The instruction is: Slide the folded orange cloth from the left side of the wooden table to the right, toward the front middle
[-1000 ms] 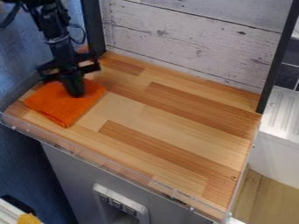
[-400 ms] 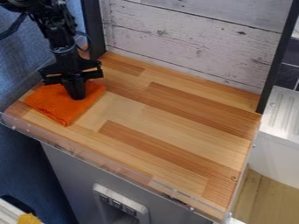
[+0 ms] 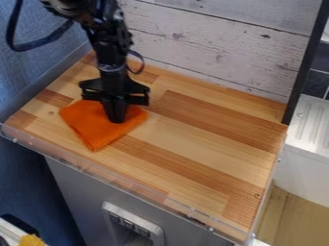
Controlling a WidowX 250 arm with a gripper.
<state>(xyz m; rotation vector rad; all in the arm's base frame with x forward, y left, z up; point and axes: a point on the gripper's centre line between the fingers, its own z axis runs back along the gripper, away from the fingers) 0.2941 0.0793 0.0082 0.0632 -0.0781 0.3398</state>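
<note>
Cloth [image 3: 93, 132], orange, one: on a wooden counter [image 3: 215, 144], left of the frame's centre. Claw [image 3: 117, 118], black, one: pointing down, touching the cloth's upper right part — apart, together or clamped on cloth, cannot tell. Wall [image 3: 212, 45], whitish planks: top of frame, behind the counter.

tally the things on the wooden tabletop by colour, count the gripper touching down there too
Orange: 1 (folded cloth)
Black: 1 (gripper, down at the cloth)
Total: 2 at the wooden tabletop
</note>
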